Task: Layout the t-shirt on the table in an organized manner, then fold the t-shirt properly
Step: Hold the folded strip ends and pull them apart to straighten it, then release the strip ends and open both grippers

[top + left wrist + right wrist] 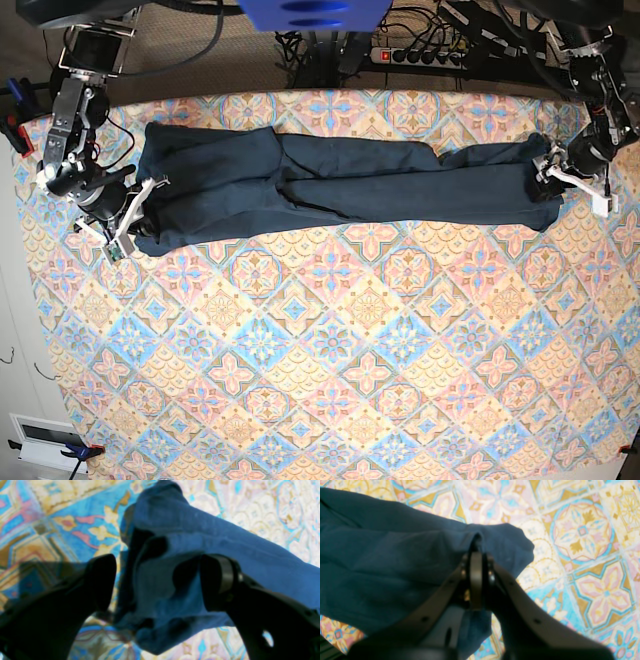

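The t-shirt (340, 183) is stretched along the table's (330, 380) far edge, pinched by the right pincer (476, 555); the left pincer (157, 580) is spread over it.

A robotics lab — power strip (432, 55) and tangled cables (300, 45) beside a patterned-cloth table (330, 380).
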Controlling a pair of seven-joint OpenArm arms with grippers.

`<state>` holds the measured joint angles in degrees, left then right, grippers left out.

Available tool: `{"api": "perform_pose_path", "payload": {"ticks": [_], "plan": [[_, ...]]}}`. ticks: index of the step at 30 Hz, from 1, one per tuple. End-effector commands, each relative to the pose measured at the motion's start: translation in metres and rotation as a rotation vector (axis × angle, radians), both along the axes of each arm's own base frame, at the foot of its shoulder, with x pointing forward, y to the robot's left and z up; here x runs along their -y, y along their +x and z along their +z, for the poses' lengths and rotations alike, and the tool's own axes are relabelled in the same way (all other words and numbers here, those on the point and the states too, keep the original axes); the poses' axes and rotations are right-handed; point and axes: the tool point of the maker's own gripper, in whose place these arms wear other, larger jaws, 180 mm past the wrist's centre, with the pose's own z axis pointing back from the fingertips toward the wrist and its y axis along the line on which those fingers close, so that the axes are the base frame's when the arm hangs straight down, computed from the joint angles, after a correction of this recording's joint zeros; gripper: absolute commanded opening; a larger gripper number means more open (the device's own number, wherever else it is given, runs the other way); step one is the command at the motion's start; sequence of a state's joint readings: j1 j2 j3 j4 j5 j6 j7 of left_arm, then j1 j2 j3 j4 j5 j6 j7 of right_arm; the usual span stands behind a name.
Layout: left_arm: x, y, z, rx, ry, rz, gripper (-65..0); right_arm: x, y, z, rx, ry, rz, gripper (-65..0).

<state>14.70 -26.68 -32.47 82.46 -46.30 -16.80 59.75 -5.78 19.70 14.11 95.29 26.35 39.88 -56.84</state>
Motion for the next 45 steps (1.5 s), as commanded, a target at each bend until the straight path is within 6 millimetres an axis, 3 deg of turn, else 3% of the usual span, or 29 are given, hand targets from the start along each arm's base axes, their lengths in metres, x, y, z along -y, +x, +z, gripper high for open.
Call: {"api": "perform_pose_path", "payload": {"ticks": [1, 9, 16, 18, 23, 25, 33, 37, 40, 45], "plan": [[-0.007, 0.008, 0.012, 0.032, 0.028, -0.008, -13.9, 0.006, 0.008, 0.015, 0.051, -0.002, -0.004, -63.5], [0.005, 0.011, 0.006, 0.020, 0.017, -0.042, -13.9, 0.051, -0.006, 0.022, 0.066, -0.023, -0.136, -42.0], [0.006, 0.011, 0.006, 0.020, 0.015, -0.042, -15.8, 0.057, -0.006, 0.025, 0.075, -0.021, -0.157, -40.0], [0.006, 0.011, 0.006, 0.021, 0.015, -0.043, -23.9, 0.056, -0.006, 0.025, 0.075, -0.020, -0.156, -40.0], [0.005, 0.011, 0.006, 0.022, 0.016, -0.041, -58.0, 0.041, -0.004, 0.026, 0.095, 0.059, -0.153, -40.0], [0.005, 0.010, 0.006, 0.019, 0.015, -0.040, -65.0, 0.038, -0.003, 0.027, 0.100, 0.074, -0.148, -40.0], [0.006, 0.009, 0.017, 0.040, 0.040, -0.062, -65.0, 0.038, -0.003, 0.027, 0.097, 0.070, -0.146, -40.0], [-0.007, 0.003, 0.013, 0.024, 0.040, -0.015, -64.4, 0.038, -0.003, 0.027, 0.098, 0.072, -0.146, -40.0], [-0.010, 0.000, 0.007, 0.004, 0.028, -0.001, -53.7, 0.037, -0.003, 0.026, 0.095, 0.072, -0.144, -40.0], [-0.006, -0.006, 0.003, -0.034, 0.011, -0.017, -24.4, 0.037, -0.004, 0.026, 0.094, 0.073, -0.144, -40.0]]}}
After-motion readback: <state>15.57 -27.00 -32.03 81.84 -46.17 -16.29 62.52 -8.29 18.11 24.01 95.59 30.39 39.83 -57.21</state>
